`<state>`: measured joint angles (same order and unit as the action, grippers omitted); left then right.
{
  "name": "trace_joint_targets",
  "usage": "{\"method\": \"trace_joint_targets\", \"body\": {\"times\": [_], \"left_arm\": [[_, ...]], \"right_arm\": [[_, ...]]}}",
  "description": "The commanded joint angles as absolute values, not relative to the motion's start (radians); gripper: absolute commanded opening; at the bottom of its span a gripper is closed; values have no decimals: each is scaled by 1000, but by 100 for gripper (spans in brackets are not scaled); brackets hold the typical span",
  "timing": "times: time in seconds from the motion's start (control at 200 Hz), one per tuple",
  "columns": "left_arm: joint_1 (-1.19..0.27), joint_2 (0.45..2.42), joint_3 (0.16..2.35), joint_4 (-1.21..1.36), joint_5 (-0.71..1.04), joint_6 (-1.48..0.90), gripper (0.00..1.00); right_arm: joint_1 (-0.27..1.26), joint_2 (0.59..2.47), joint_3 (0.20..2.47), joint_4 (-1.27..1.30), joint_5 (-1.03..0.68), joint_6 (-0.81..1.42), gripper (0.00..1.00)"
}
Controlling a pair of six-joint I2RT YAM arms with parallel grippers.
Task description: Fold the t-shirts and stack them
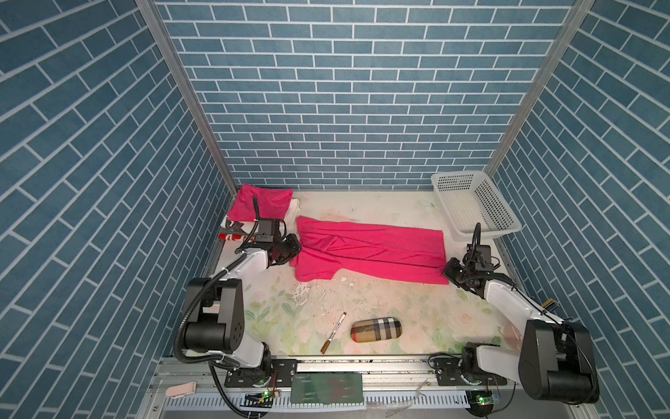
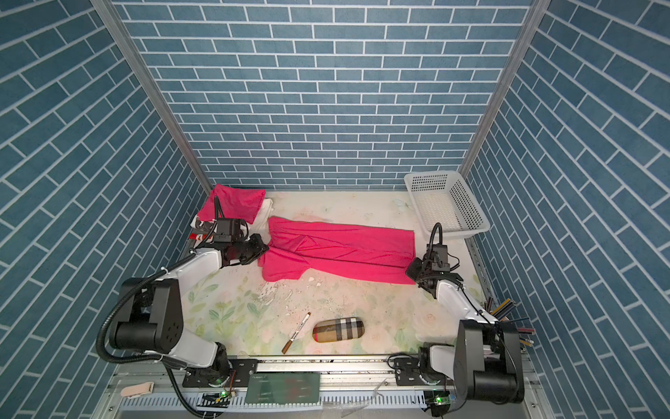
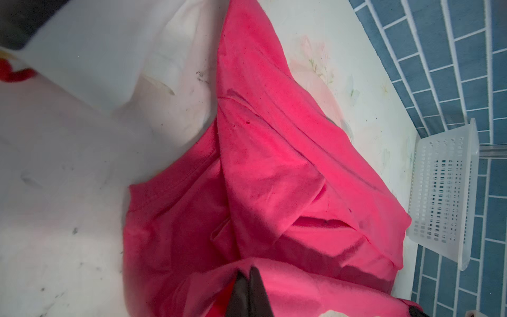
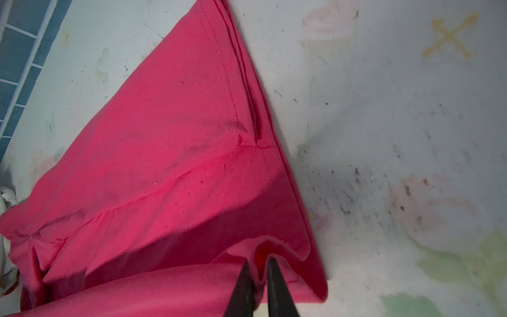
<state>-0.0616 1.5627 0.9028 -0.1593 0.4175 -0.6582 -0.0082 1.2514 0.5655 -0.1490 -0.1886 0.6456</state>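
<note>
Nearest the front edge of the pale flower-printed table (image 1: 398, 301) lie a white marker pen with a brown cap (image 1: 333, 332) and, just beside it, a plaid beige oblong case (image 1: 376, 329). Both are well apart from the work, so they should not catch the cloth. Across the middle of the table, toward its back edge, a bright pink-magenta t-shirt of thin fabric (image 1: 369, 250) lies folded lengthwise into a long band, with one short sleeve (image 1: 313, 268) sticking out toward the front. The left pincer (image 1: 295, 250) is clamped on the collar end. The right pincer (image 1: 446, 270) sits at the hem corner; in the right wrist view its dark fingers (image 4: 242, 288) stand slightly apart with a pucker of hem between them, a light grip at best. Holding both ends probably keeps the band flat and straight for a crosswise fold of hem onto collar. A second pink-magenta t-shirt (image 1: 263, 203), already folded, rests on folded white cloth (image 1: 294, 214) in the far left corner, likely the stacking spot. A white perforated plastic basket (image 1: 457, 176) occupies the far right corner.
</note>
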Motion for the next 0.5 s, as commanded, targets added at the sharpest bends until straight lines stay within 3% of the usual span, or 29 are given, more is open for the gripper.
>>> {"method": "trace_joint_targets", "body": {"times": [0.0, 0.255, 0.495], "left_arm": [[-73, 1618, 954, -138, 428, -667, 0], [-78, 1708, 1044, -147, 407, -668, 0], [-75, 1751, 1084, -154, 404, -670, 0]], "right_arm": [[-29, 1302, 600, -122, -198, 612, 14], [-64, 1391, 668, -101, -219, 587, 14], [-83, 1444, 695, -77, -232, 588, 3]]}}
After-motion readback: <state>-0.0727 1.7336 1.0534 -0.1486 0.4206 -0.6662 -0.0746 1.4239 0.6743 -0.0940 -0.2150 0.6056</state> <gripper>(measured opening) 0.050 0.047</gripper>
